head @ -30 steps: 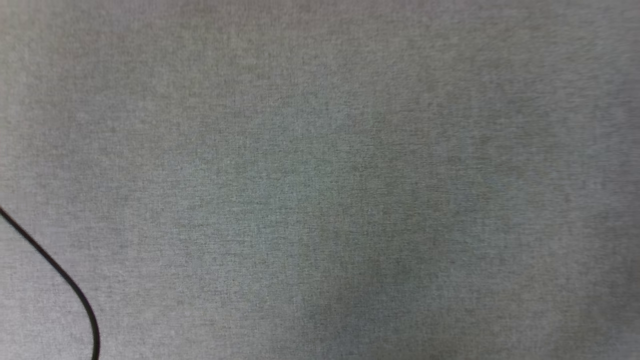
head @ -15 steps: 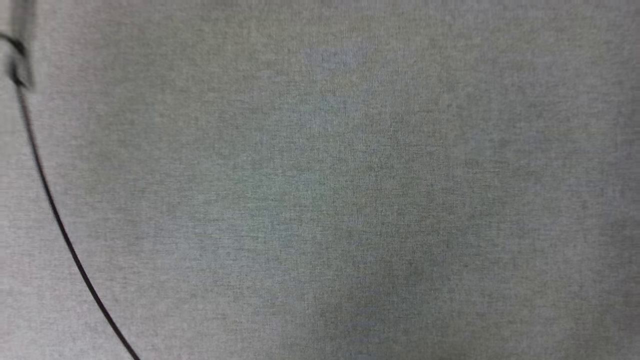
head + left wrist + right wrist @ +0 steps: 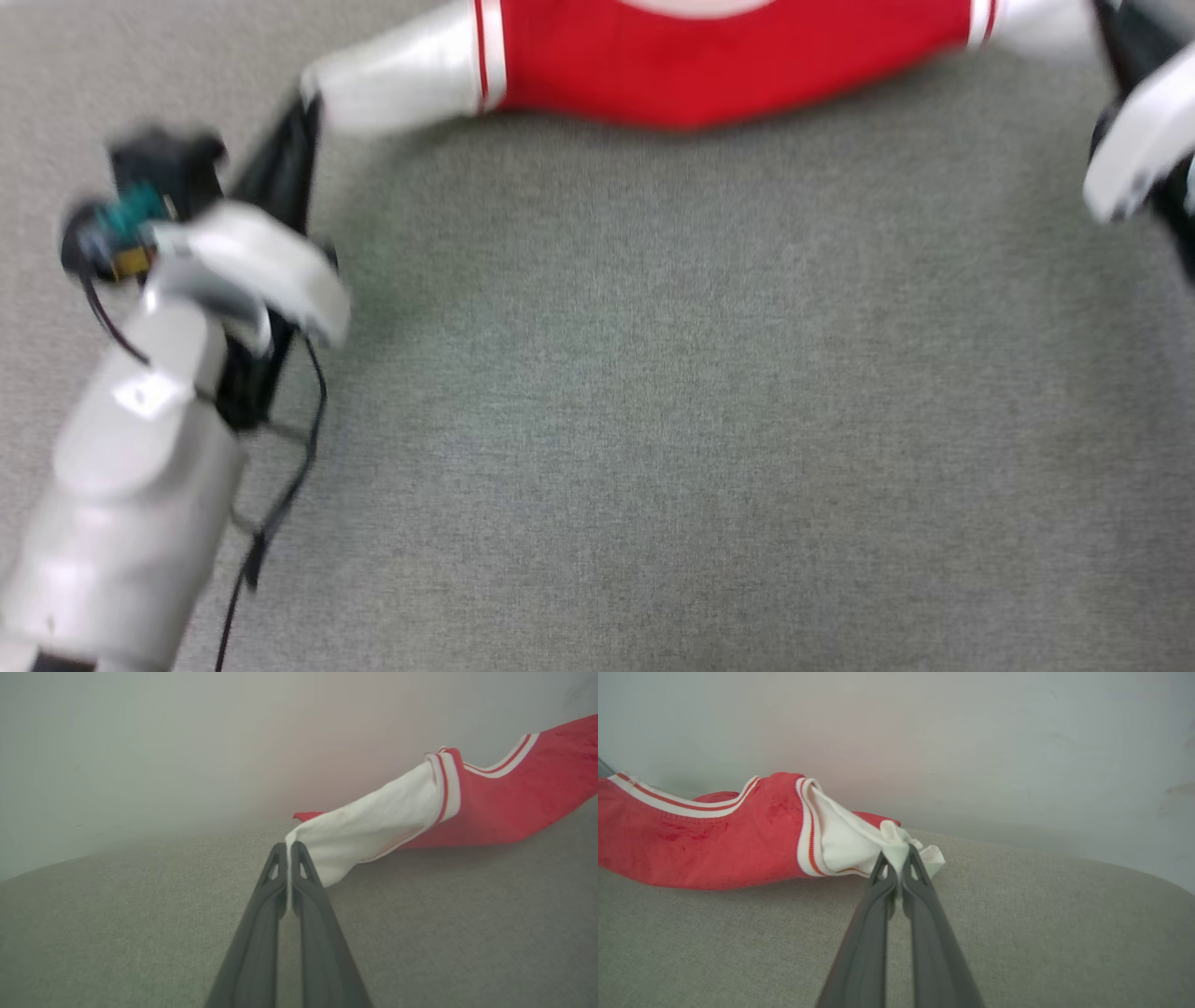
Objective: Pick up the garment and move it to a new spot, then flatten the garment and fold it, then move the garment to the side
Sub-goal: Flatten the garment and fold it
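The garment [image 3: 709,65] is a red shirt with white sleeves and red-white striped trim, stretched across the top of the head view just above the grey surface. My left gripper [image 3: 304,107] is shut on the tip of one white sleeve [image 3: 369,830], its fingers [image 3: 261,933] pressed together with cloth pinched between them. My right gripper [image 3: 1103,17] at the upper right is shut on the bunched end of the other white sleeve [image 3: 850,842]. The red body [image 3: 700,844] sags between both grips. The shirt's far part is cut off by the frame's top edge.
A grey woven fabric surface [image 3: 653,420] spreads under everything. A pale wall [image 3: 187,742] rises behind the surface in both wrist views. A thin black cable [image 3: 280,495] hangs beside my left forearm [image 3: 131,485].
The head camera has swung: earlier it showed grey fabric and a black cable, now the garment and both arms are in view, blurred by the motion.
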Motion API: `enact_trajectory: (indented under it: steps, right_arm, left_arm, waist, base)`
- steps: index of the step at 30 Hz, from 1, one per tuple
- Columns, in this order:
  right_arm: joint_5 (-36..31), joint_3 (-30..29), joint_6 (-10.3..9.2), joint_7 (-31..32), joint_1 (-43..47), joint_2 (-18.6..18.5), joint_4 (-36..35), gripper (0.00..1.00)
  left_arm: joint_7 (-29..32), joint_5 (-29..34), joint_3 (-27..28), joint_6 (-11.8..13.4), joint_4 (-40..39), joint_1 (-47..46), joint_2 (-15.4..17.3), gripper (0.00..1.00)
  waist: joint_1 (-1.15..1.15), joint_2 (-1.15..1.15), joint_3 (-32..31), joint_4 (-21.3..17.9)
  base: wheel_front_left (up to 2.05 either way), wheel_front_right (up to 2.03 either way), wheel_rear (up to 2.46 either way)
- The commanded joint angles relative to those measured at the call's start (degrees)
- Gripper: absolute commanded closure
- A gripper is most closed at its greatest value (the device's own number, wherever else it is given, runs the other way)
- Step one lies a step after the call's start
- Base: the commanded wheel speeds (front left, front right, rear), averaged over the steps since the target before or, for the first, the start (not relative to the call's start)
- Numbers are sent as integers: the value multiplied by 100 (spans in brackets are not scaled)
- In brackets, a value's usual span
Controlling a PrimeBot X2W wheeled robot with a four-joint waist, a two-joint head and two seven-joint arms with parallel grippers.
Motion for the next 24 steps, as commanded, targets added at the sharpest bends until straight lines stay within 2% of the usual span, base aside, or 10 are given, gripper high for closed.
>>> enact_trajectory:
  steps: [1,11,16,24]
  right_arm:
    - [287,83,-6,76,486,-138,-211,100]
    - [1451,260,-6,637,2670,-830,-1365,100]
    - [1681,115,-7,871,3484,-1008,-1764,100]
    - [1868,-315,-7,1216,4696,-1088,-2312,100]
  left_arm:
    - [47,-65,-46,26,-129,456,82,100]
    - [582,-387,-211,197,-1028,2355,397,100]
    - [843,-543,-165,392,-1548,3106,662,100]
    - [1137,-762,-48,723,-2355,4151,1063,100]
  waist:
    - [0,0,-372,-6]
    - [0,0,-1078,6]
    - [0,0,-1386,-34]
    - [0,0,-1746,-65]
  base:
    - [0,0,0]
    - [0,0,0]
    - [0,0,0]
    - [0,0,0]
